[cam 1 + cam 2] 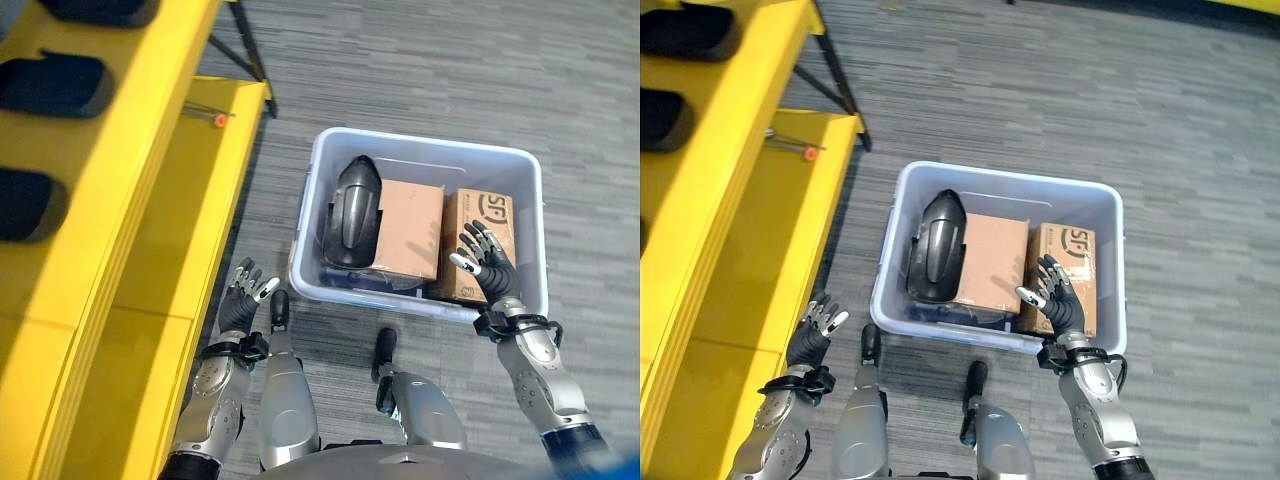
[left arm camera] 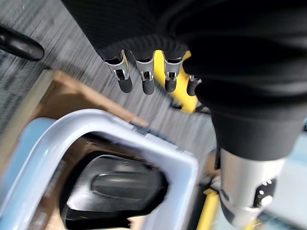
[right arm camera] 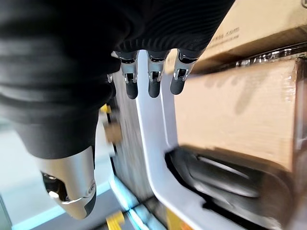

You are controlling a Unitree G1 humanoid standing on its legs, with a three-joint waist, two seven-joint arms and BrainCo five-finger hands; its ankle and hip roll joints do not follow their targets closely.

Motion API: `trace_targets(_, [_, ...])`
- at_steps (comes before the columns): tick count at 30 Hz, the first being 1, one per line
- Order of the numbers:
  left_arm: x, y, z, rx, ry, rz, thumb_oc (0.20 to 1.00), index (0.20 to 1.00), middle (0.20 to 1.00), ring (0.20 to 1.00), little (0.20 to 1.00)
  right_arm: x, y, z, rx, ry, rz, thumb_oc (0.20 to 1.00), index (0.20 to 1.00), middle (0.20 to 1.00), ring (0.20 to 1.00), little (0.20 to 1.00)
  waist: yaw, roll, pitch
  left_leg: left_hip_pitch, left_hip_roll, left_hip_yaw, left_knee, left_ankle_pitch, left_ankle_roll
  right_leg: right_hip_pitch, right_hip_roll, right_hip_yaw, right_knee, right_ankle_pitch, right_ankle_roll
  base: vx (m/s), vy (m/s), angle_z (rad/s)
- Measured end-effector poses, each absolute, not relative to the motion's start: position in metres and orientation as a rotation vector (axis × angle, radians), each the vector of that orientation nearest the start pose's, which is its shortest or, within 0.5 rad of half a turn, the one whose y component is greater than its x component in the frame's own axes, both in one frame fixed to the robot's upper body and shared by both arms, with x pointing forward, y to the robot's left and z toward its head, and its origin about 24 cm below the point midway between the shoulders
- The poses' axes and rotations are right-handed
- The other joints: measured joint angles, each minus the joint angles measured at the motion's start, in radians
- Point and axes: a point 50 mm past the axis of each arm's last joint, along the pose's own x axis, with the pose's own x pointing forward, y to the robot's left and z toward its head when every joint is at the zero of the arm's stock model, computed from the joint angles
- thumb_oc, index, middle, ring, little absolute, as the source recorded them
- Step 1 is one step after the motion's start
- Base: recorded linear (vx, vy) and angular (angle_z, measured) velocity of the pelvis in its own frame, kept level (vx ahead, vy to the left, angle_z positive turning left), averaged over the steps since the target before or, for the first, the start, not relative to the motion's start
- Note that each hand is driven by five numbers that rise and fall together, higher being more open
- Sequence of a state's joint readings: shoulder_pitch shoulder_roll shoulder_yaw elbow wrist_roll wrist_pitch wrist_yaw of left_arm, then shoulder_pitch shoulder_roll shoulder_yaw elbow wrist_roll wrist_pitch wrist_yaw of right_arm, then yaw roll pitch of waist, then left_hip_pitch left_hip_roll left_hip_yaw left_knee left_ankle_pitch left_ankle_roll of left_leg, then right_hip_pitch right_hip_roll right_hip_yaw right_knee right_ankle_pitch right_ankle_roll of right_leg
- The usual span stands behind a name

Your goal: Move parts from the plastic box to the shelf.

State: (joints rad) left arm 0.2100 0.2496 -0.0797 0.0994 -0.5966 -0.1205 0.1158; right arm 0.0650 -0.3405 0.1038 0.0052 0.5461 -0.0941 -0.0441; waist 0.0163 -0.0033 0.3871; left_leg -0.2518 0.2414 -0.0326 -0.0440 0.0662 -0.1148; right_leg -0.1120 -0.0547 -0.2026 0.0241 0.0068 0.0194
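**Both hands open, nothing picked up yet**

A pale plastic box (image 1: 310, 250) sits on a cardboard box beside a yellow shelf (image 1: 150, 280). Inside lie a black moulded part (image 1: 350, 212) and two cardboard boxes (image 1: 410, 228). The right hand (image 1: 487, 262) hovers over the box's near rim, fingers spread, holding nothing. The left hand (image 1: 243, 298) hangs open between box and shelf. Risk, as I judge it: the smooth curved part could slip from a loose grasp.

yellow shelf (image 1: 150, 200) being cut off at the edge, dark things under the brown boxes (image 1: 410, 228) being hidden, small red-tipped thing (image 1: 218, 119) being too small to tell
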Motion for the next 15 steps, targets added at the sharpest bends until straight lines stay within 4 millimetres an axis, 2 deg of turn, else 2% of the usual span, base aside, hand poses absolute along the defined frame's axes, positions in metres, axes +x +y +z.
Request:
trace_targets(1, [0.198,0.204,-0.012,-0.336,0.203,0.189,1.000,1.000,1.000,1.000,1.000,0.233,-0.198,0.039,0.213,0.012,0.006,1.000,1.000,1.000,1.000,1.000,-0.036,0.046,0.003,0.035,-0.032,0.059,0.007,0.015,0.005,0.001,-0.009,0.031,-0.015,0.012,0.031,-0.04,0.242,-0.92])
trace_targets(2, [0.201,0.208,-0.006,-0.324,0.172,0.189,1.000,1.000,1.000,1.000,1.000,0.236,-0.196,0.040,0.207,0.008,0.019,1.000,1.000,1.000,1.000,1.000,-0.017,0.037,0.013,0.052,-0.051,0.105,-0.023,0.087,0.013,-0.037,-0.037,0.082,0.000,0.011,0.057,-0.03,0.206,-1.13])
trace_targets(3, [0.208,0.211,0.001,-0.301,0.146,0.177,1.000,1.000,1.000,1.000,1.000,0.233,-0.189,0.036,0.223,0.026,0.036,1.000,1.000,1.000,1.000,1.000,-0.027,0.010,0.027,0.052,-0.096,0.143,-0.025,0.096,0.028,-0.052,-0.087,0.080,-0.006,0.032,0.087,-0.03,0.205,-0.89])
trace_targets(5, [0.225,0.215,0.019,-0.263,0.074,0.154,1.000,1.000,1.000,1.000,1.000,0.237,-0.167,0.035,0.256,0.033,0.096,1.000,1.000,1.000,1.000,1.000,-0.019,-0.017,0.048,0.048,-0.161,0.189,-0.025,0.080,0.065,-0.067,-0.158,0.081,-0.027,0.056,0.124,0.01,0.180,-0.33])
trace_targets(8, [0.240,0.220,0.038,-0.231,-0.003,0.150,1.000,1.000,1.000,1.000,1.000,0.239,-0.145,0.038,0.271,0.027,0.183,1.000,1.000,1.000,1.000,1.000,-0.014,-0.038,0.059,0.032,-0.208,0.229,-0.023,0.059,0.085,-0.082,-0.206,0.071,-0.065,0.088,0.141,0.03,0.134,-0.22])
trace_targets(11, [0.246,0.220,0.047,-0.226,-0.040,0.152,1.000,1.000,1.000,1.000,1.000,0.240,-0.145,0.039,0.268,0.019,0.189,1.000,1.000,1.000,1.000,1.000,-0.022,-0.051,0.068,0.020,-0.217,0.229,-0.022,0.058,0.089,-0.076,-0.208,0.056,-0.098,0.103,0.153,0.03,0.011,0.01])
trace_targets(15, [0.248,0.209,0.045,-0.193,-0.033,0.121,1.000,1.000,1.000,1.000,1.000,0.241,-0.153,0.040,0.249,0.015,0.173,1.000,1.000,1.000,1.000,1.000,-0.038,-0.065,0.076,0.021,-0.182,0.228,-0.024,0.057,0.078,-0.068,-0.177,0.050,-0.116,0.103,0.150,0.04,-0.056,-0.07])
